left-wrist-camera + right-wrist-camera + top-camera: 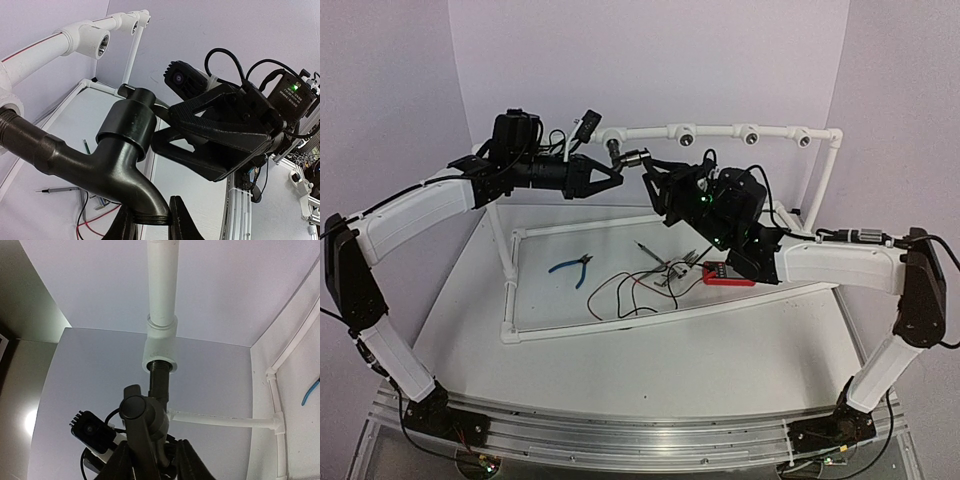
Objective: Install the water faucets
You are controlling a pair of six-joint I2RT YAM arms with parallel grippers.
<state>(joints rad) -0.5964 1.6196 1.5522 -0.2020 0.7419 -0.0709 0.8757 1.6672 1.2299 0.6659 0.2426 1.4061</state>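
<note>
Only one small dark grey-black metal faucet [115,150] was in view, its threaded end meeting the leftmost round white pipe socket [159,352] of four on the top rail of the white plastic pipe frame [720,128]. The other three sockets showed shiny metal threads. The left gripper [150,223] was clamped on the faucet's spout mouth. The right gripper [154,462] straddled the faucet's lever, jaws narrow; whether they pressed it could not be told. Both grippers crowded the rail's left end, near the corner upright. On the white table [670,350], inside the frame's base rails, lay one pair of blue-handled pliers [572,267] and one red box [728,273] among loose wires. The widest room lay between the front rail and the arm bases.
</note>
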